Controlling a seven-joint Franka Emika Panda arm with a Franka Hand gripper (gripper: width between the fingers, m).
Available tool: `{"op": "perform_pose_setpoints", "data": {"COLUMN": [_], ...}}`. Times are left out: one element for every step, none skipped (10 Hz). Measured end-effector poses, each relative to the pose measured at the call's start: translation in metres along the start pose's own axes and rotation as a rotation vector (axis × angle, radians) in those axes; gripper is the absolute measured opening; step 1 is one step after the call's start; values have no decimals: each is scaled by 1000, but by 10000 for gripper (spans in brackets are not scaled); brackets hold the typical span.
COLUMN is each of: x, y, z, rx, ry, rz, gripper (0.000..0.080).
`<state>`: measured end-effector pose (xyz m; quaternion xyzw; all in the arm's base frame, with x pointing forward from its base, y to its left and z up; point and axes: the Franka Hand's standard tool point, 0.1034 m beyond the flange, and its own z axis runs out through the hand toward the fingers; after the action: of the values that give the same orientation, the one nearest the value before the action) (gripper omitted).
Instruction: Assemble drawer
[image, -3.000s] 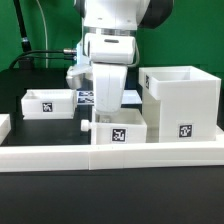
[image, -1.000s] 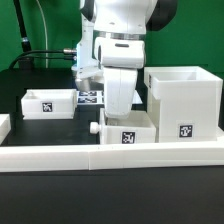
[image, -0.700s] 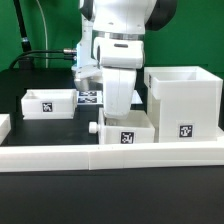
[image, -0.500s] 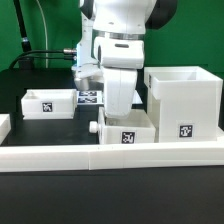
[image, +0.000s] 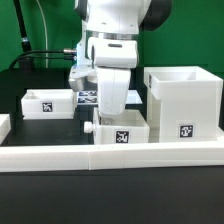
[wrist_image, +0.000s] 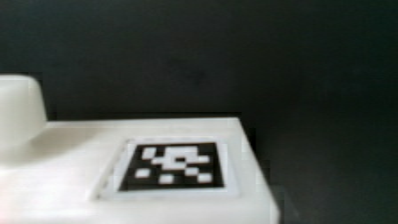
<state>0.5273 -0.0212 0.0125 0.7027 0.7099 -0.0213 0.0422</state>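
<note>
1. Drawer parts stand apart on the black table. The open-topped housing is at the exterior view's right, with its front foot just behind the border wall.
2. One tray sits against the wall, just beside the housing's near side. Its knob juts toward the exterior view's left, into bare table.
3. A second tray lies well apart at the exterior view's left. A clear strip runs between it and the wall.
4. The gripper is at the middle tray's left wall, by the knob. Its fingers are hidden, so I cannot tell whether it is open or closed.
5. The marker board shows behind the arm, between the second tray and the arm.
6. The wrist view is blurred. A tag lies on a flat white face whose edge meets dark table, and I cannot tell which part it is.
</note>
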Motion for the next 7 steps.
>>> {"op": "perform_pose_setpoints", "data": {"x": [-10, -18, -29, -35, -33, -31, -33], "y": [-1, -1, -3, -4, -4, -4, -5], "z": [1, 2, 3, 4, 4, 4, 4], "rx": [2, 3, 7, 10, 11, 11, 13], "ry": [6, 16, 37, 52, 58, 58, 57], "rz": [-45, -42, -59, -41, 1, 25, 25], "gripper": [42, 42, 42, 42, 42, 42, 42]}}
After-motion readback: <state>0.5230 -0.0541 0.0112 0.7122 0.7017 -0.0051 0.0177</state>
